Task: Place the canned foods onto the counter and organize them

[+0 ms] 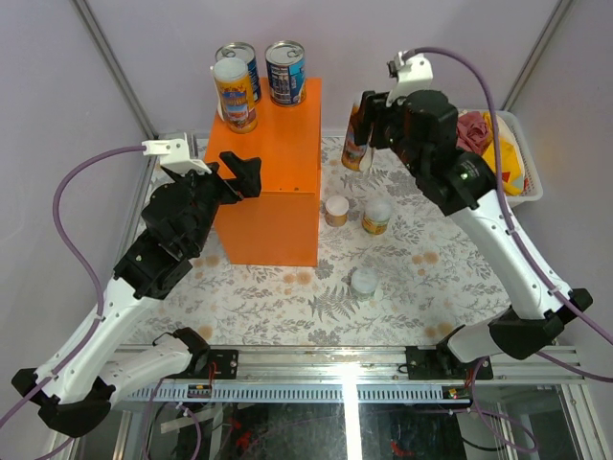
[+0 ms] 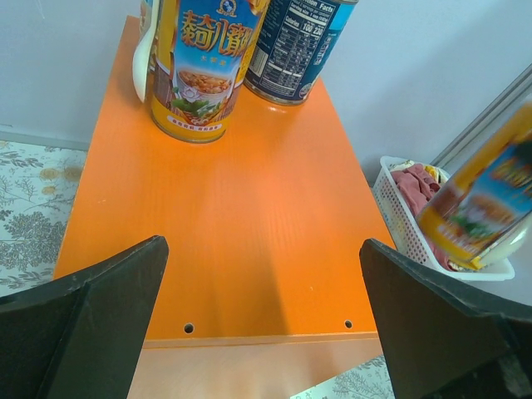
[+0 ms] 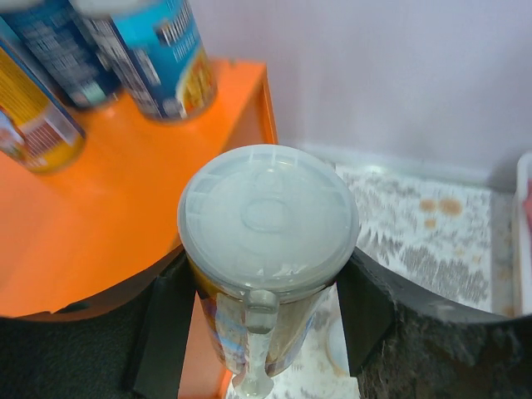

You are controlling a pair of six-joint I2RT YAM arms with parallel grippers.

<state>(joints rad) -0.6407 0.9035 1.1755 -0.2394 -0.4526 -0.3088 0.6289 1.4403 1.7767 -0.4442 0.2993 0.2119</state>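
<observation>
The white basket (image 1: pixel 532 187), off to the right of the right end effector (image 1: pixel 366 117), holds a red cloth (image 1: pixel 471 129) and a yellow cloth (image 1: pixel 505 153) bunched together.

The orange counter (image 1: pixel 278 163) carries three cans at its far end, beyond the left end effector (image 1: pixel 239 177). These are two blue-labelled cans (image 1: pixel 237 59) (image 1: pixel 285 72) with silver tops, side by side, and one tall yellow-orange can (image 1: pixel 235 96) with a white lid just in front of the left one. The left end effector hovers over the counter's near end with its fingers (image 2: pixel 91 324) spread wide and nothing between them.

The right end effector is clamped on a second tall can (image 1: pixel 355 146). The right wrist view shows its pale lid (image 3: pixel 268 218) between the two fingers. This can hangs in the air just to the right of the counter, above the patterned worktop (image 1: pixel 431 287).

Nearer the arm bases than the right end effector, three short cans with pale lids stand on the worktop. Two (image 1: pixel 336 210) (image 1: pixel 376 217) are close together beside the counter's right face, and the third (image 1: pixel 364 282) stands apart, closer to the bases.

In all there are seven cans: two blue, two tall, three short.
</observation>
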